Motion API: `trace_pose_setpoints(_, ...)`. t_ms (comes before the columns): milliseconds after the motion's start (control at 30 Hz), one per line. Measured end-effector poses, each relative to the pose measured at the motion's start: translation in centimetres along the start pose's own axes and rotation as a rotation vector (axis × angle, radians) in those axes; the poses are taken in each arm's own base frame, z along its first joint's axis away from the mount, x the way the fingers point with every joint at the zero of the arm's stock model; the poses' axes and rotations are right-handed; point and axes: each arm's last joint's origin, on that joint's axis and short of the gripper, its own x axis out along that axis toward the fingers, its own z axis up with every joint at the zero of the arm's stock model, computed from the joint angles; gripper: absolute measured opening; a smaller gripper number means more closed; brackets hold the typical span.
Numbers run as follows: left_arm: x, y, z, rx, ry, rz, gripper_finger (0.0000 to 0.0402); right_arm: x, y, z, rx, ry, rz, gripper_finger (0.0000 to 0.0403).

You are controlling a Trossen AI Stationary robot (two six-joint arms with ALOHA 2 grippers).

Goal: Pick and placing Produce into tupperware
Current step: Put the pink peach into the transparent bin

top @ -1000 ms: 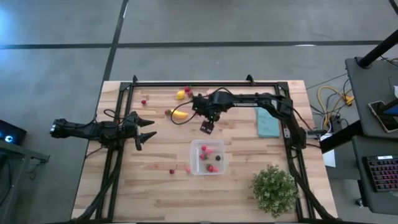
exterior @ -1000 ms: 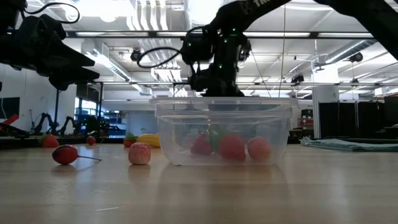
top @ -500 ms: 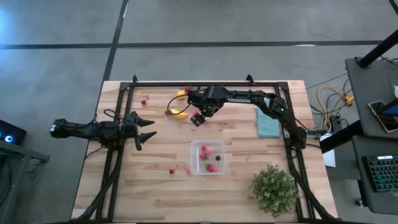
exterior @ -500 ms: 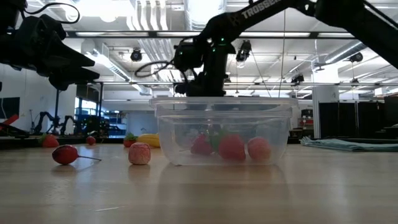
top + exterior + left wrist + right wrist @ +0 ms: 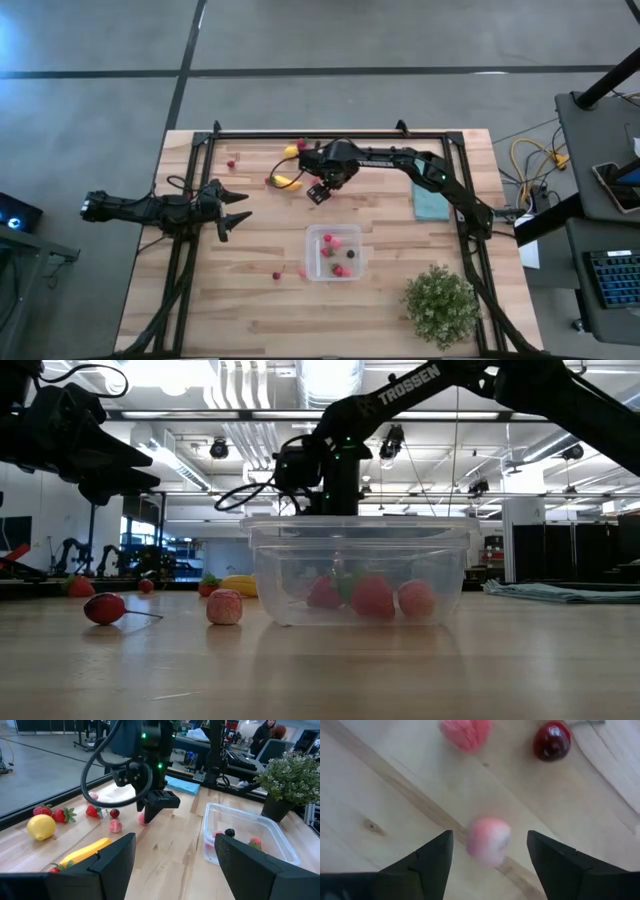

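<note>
The clear tupperware (image 5: 311, 250) sits near the table's middle with several red and dark pieces (image 5: 340, 268) inside. My right gripper (image 5: 316, 192) is open and points down over a loose pink piece (image 5: 489, 842), its fingers standing on either side without touching. Beside it lie a pink raspberry (image 5: 465, 730) and a dark cherry (image 5: 551, 742). The banana (image 5: 288, 183) and lemon (image 5: 290, 152) lie toward the far edge. My left gripper (image 5: 235, 205) waits open at the table's left side.
A teal cloth (image 5: 431, 198) lies at the right and a green potted plant (image 5: 441, 305) stands at the near right. Two small berries (image 5: 277, 275) lie left of the tupperware, another one (image 5: 231, 163) at the far left. Black frame rails run along the table's edges.
My right gripper has shifted a little and come lower, beside the banana above the pink piece. It has stayed open. The left arm has kept still.
</note>
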Motion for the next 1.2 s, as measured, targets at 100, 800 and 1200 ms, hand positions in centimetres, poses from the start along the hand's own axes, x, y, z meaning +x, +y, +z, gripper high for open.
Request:
trace_pose_setpoints(100,0.0,0.0,0.0,0.0,0.0,0.0,0.0258,0.2,-0.2,-0.2,0.003,0.016,-0.009,0.0245)
trace_pose_setpoints(800,0.0,0.0,0.0,0.0,0.0,0.0,0.0258,1.6,-0.8,-0.1,-0.007,0.018,0.02,0.017)
trace_pose_setpoints(1200,0.0,0.0,0.0,0.0,0.0,0.0,0.0258,1.5,-1.4,0.0,-0.01,0.043,0.034,0.0111)
